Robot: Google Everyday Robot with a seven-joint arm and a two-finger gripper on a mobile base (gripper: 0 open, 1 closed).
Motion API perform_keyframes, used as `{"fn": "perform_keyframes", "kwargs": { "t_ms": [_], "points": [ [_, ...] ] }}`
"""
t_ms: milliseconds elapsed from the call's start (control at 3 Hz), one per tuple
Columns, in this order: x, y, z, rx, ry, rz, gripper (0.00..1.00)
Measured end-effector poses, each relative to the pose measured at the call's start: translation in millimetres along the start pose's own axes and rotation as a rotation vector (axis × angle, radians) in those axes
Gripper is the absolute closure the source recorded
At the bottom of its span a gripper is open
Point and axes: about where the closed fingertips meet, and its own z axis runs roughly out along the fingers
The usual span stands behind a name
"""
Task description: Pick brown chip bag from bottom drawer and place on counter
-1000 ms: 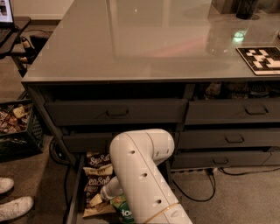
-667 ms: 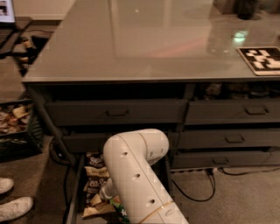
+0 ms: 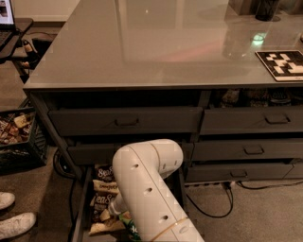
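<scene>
The bottom drawer (image 3: 79,215) is pulled open at the foot of the cabinet. Two brown chip bags lie in it: one at the back (image 3: 105,173), one nearer (image 3: 100,202), both showing white "Sea" lettering. A green bag (image 3: 127,223) lies nearer still. My white arm (image 3: 147,184) bends down over the drawer and hides its right half. My gripper (image 3: 113,208) reaches down into the drawer at the nearer brown bag, mostly hidden behind the arm. The glossy grey counter (image 3: 156,42) spans the top of the cabinet.
A black-and-white marker tile (image 3: 284,64) and a dark cup (image 3: 265,8) sit on the counter's right side. Closed drawers with handles (image 3: 127,121) are above. A crate of snacks (image 3: 16,130) and white shoes (image 3: 14,222) are at the left. Cables (image 3: 213,201) lie on the carpet.
My arm has shifted a little to the left over the open drawer. The nearer brown bag has moved slightly.
</scene>
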Motion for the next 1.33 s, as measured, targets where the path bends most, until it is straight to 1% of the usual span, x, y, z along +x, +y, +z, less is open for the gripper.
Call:
{"fn": "perform_keyframes", "kwargs": {
  "t_ms": [333, 667, 1000, 1333],
  "points": [
    [0, 0, 0, 0.000, 0.000, 0.000, 1.00],
    [-1, 1, -2, 0.000, 0.000, 0.000, 1.00],
    [-2, 12, -18, -0.045, -0.049, -0.030, 1.00],
    [-2, 35, -46, -0.130, -0.138, -0.090, 1.00]
  ]
}}
